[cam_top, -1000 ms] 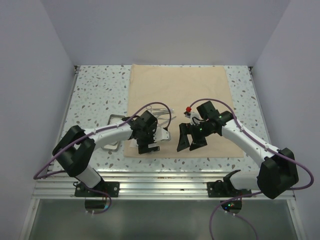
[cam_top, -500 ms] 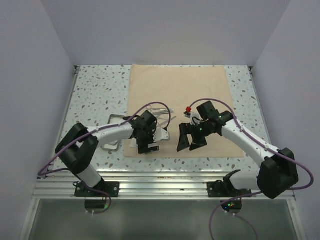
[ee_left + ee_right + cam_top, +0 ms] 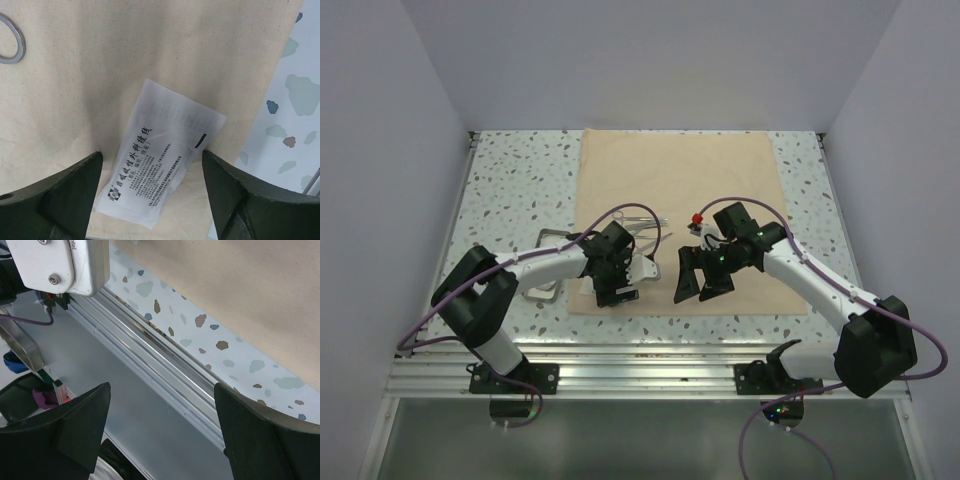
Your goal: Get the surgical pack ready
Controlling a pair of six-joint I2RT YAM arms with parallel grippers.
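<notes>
Toward the near edge of the worktop (image 3: 510, 180), left of its middle, a steel tray (image 3: 548, 240) lies half hidden under the left arm. It is just beside the left border of the cloth (image 3: 680, 180), and I cannot tell if it touches it.

The left hand (image 3: 151, 154) is released. Its two fingers stand wide apart on either side of a white packet (image 3: 157, 160) with black print and touch nothing. The packet lies flat on the cloth, close to the near edge of the worktop. I judge it light, thin and a little slippery. Lying flat on soft fabric it is hard to pinch, so one of its edges looks like the best place to take it.

A little farther from the near edge, the silver instruments (image 3: 642, 222) rest on the cloth. They are stiff and smooth.

The cloth itself is spread flat in the middle of the worktop, from the far edge almost to the near one. It seems soft and limp, best taken at a corner or border. Things on it can slide when it is lifted.

The right hand (image 3: 162, 390) is also released and empty. It hangs over the near border of the cloth and faces the metal rail (image 3: 165, 365) at the near edge.
</notes>
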